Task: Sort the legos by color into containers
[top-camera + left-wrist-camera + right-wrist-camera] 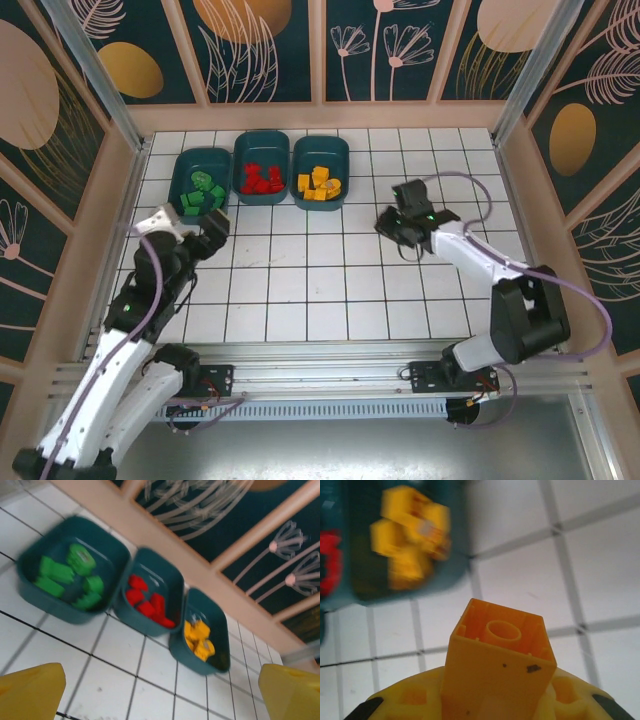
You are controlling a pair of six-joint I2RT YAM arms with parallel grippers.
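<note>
The right gripper [393, 224], above the right half of the tiled table [330, 285], is clamped on a yellow-orange lego brick [497, 665], its hollow underside facing the wrist camera. The left gripper [197, 228] hangs wide open and empty near the left edge. Three teal bins [262, 140] along the far edge hold green legos [203, 192], red legos [261, 180] and yellow legos [320, 186]

The left arm [135, 295] is leaning forward, its left gripper [208, 230] hanging with the jaws spread wide. The right arm [470, 250] is bending inward toward the middle, and the right gripper [392, 222] is clamping a yellow-orange lego [497, 655] between its fingers.
</note>
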